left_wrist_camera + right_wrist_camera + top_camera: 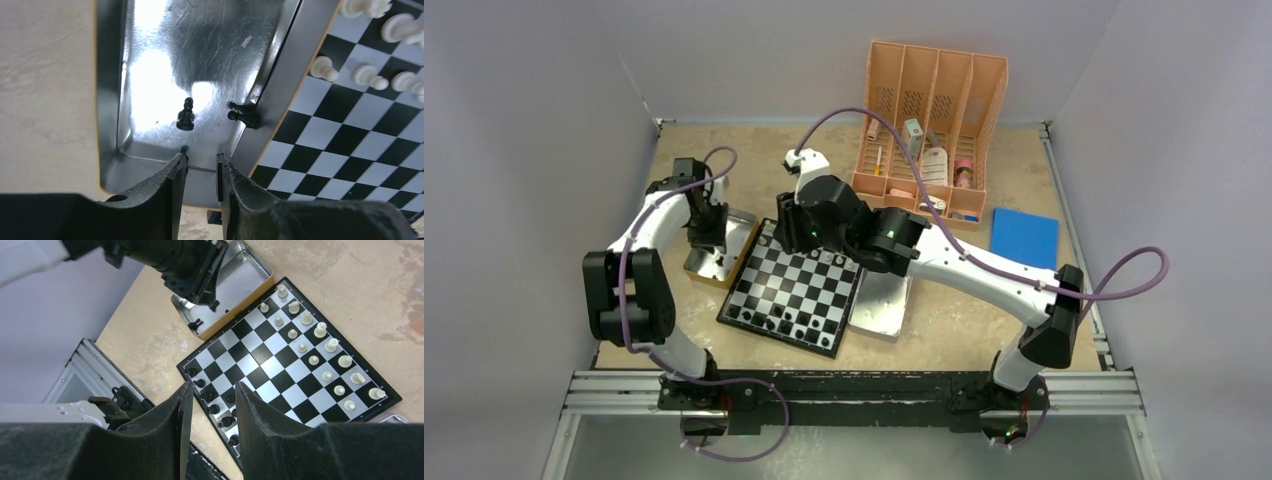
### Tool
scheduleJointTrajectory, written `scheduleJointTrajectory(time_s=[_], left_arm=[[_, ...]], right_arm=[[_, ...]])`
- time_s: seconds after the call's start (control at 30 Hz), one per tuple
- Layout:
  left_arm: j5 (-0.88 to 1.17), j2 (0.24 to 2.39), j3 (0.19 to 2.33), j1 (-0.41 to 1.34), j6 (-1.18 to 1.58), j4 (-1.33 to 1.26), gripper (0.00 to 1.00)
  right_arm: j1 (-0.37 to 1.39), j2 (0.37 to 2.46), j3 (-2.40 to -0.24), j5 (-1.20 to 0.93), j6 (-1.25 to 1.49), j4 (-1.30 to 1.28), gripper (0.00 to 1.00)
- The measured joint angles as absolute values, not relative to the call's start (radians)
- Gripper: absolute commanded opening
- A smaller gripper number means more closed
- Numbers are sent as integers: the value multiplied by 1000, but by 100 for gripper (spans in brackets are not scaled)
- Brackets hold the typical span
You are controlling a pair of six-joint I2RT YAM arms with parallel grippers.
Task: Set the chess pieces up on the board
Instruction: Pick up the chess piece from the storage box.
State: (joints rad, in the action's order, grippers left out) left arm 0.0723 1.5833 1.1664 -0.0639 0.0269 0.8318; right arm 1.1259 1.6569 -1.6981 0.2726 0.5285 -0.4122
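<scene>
The board (796, 287) lies mid-table, its far edge hidden under my right arm. Black chess pieces (214, 409) line its near edge, and white pieces (320, 347) fill two rows on the opposite side. My left gripper (201, 162) hangs low over the near end of a silver tray (112, 150), open a narrow gap with nothing between the fingers. In that tray a black pawn (186, 115) lies on its side just ahead of the fingertips, and another black piece (243, 114) lies on its side by the tray wall. My right gripper (212, 390) is high above the board, open and empty.
The left tray (724, 252) touches the board's left edge. A second silver tray (884, 305) sits by the board's right side. An orange file organiser (934, 120) stands at the back, a blue pad (1024, 237) to its right. A metal rail (854, 392) runs along the front.
</scene>
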Motion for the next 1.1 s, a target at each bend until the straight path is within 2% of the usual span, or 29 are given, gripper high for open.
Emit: scheduleJointTrajectory(time_s=[0.13, 0.57, 0.9, 1.1], left_arm=[[90, 1639, 1139, -64, -47, 786, 32], [78, 1779, 1131, -71, -100, 741, 32], [73, 1784, 1130, -72, -99, 711, 24], [70, 1784, 1130, -72, -89, 717, 34]], right_arm=[[1122, 1615, -1681, 273, 528, -402, 39], [1110, 1586, -1631, 280, 530, -383, 39], [1098, 1584, -1609, 281, 530, -375, 38], [1097, 1584, -1605, 279, 530, -365, 38]])
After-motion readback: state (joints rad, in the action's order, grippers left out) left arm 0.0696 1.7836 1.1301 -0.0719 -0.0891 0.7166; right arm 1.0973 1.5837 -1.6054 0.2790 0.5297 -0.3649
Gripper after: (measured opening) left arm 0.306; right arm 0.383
